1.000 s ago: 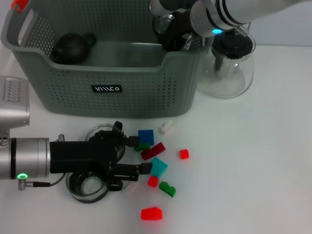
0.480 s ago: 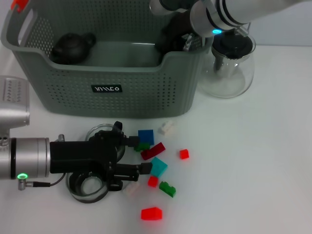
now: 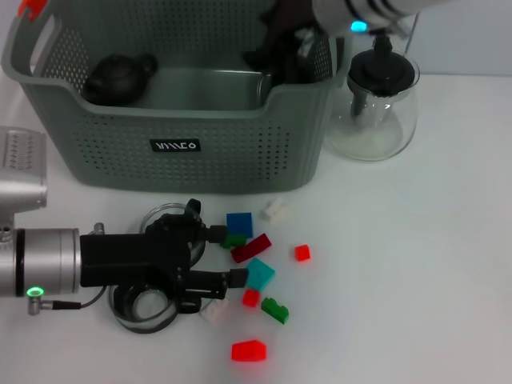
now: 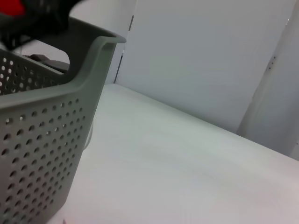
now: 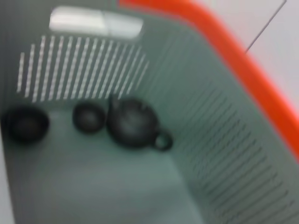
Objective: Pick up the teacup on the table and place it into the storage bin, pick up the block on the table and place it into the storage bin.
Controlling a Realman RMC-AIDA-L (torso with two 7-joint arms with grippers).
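A small black label [image 3: 175,146] with white letters is fixed to the front wall of the storage bin [image 3: 120,136]; the letters cannot be read. An orange handle clip [image 3: 32,6] is seen at the bin's far left corner, and an orange rim [image 5: 219,51] is shown in the right wrist view. A green light is lit on the left arm's silver cuff, and a blue-green light is lit on the right arm.

The work is laid out on a plain white table [image 3: 416,264], with a pale wall behind it in the left wrist view.

A dark teapot [image 3: 118,77] is seen inside the bin at its left end; in the right wrist view two small dark cups [image 5: 87,117] are seen beside that teapot on the bin floor. A glass teapot [image 3: 376,104] with a black lid stands on the table just right of the bin.

The right gripper [image 3: 280,48] is lowered inside the bin's right end; its jaws are opening.

The left gripper [image 3: 224,256] is held low over the table in front of the bin, its jaws parted and nothing held between them. Its body lies over two round glass cups [image 3: 144,308]. Just beside its fingertips lie scattered blocks: a blue block [image 3: 239,223], a dark red block [image 3: 252,247], a teal block [image 3: 260,274], a white block [image 3: 274,210], small red blocks [image 3: 302,253], a green block [image 3: 274,310] and a larger red block [image 3: 249,350].
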